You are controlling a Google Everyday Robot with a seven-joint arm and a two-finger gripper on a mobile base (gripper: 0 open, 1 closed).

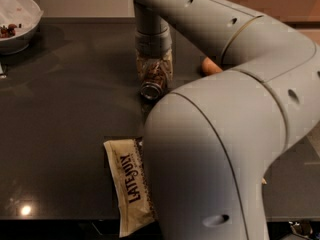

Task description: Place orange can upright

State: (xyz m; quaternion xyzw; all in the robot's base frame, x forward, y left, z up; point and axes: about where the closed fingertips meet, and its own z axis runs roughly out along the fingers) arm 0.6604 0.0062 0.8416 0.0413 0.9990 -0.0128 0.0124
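Note:
The orange can (pixel 153 84) lies tilted on the dark table (pixel 70 99), its silver end facing the camera. It is coppery brown with dark markings. My gripper (pixel 155 73) reaches down from the grey arm at the back centre. Its fingers (pixel 169 64) are closing in on both sides of the can's body. The upper part of the can is hidden between the fingers.
A round orange ball (pixel 210 65) peeks out just right of the gripper, behind the arm. A cream-and-brown chip bag (pixel 128 184) lies at the front edge. A white bowl (pixel 16 23) stands at the back left. My arm's large elbow (pixel 210 159) blocks the right foreground.

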